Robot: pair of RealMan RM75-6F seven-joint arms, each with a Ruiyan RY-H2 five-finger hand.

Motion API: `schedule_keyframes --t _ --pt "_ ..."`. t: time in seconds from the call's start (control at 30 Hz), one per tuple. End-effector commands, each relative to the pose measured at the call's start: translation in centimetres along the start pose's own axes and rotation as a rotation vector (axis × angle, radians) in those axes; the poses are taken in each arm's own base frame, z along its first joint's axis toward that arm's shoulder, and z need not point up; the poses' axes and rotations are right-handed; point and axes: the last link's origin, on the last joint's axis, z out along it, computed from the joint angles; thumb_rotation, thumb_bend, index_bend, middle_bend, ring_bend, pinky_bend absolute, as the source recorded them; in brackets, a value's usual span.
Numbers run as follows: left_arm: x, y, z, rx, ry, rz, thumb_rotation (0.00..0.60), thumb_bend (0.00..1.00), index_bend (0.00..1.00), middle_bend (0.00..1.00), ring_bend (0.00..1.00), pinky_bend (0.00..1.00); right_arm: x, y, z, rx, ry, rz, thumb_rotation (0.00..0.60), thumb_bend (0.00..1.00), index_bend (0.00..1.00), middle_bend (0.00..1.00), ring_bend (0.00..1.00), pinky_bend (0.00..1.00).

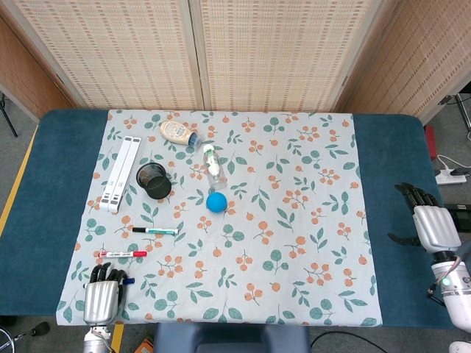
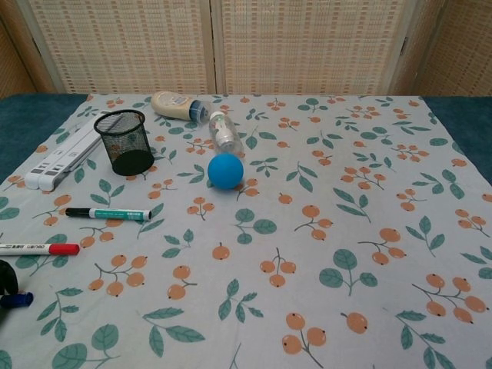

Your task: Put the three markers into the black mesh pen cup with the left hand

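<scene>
The black mesh pen cup (image 1: 154, 180) (image 2: 123, 142) stands upright at the cloth's left. In front of it lie a black-capped marker (image 1: 155, 231) (image 2: 108, 214) and, nearer still, a red-capped marker (image 1: 123, 254) (image 2: 38, 249). My left hand (image 1: 101, 296) is at the cloth's near-left corner. Its fingers (image 2: 6, 277) curl over a blue-capped marker (image 1: 129, 281) (image 2: 17, 300), so only the cap end shows, slightly tilted. My right hand (image 1: 433, 224) hovers over the blue table at far right, fingers apart and holding nothing.
A white folded stand (image 1: 118, 173) (image 2: 58, 157) lies left of the cup. Behind and to the right of the cup are a lying mayonnaise bottle (image 1: 176, 132) (image 2: 177, 105), a clear bottle (image 1: 213, 168) (image 2: 224, 133) and a blue ball (image 1: 215, 202) (image 2: 225, 171).
</scene>
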Motion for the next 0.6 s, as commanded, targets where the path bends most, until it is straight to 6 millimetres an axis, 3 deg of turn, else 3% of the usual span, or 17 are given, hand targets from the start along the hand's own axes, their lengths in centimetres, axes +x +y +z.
schedule_keyframes --t 0.03,0.4,0.53,0.6 --pt "0.1 0.0 0.0 0.001 0.012 0.003 0.6 0.42 0.53 0.54 0.21 0.21 0.0 0.0 0.0 -0.001 0.001 0.001 0.6 0.03 0.12 0.06 0.11 0.17" --pt "0.8 -0.3 -0.4 0.006 0.043 0.003 0.6 0.42 0.54 0.55 0.21 0.21 0.1 0.0 -0.1 0.001 0.009 0.003 0.6 0.03 0.12 0.06 0.11 0.17" --pt "3.0 -0.9 -1.0 0.009 0.109 -0.021 0.6 0.42 0.54 0.55 0.21 0.21 0.2 0.1 -0.1 0.0 0.012 0.005 0.6 0.02 0.12 0.06 0.11 0.17" --pt "5.1 -1.7 -1.0 0.021 0.153 -0.077 0.6 0.42 0.54 0.55 0.21 0.21 0.2 0.1 -0.1 -0.002 0.011 0.006 0.6 0.02 0.12 0.06 0.11 0.17"
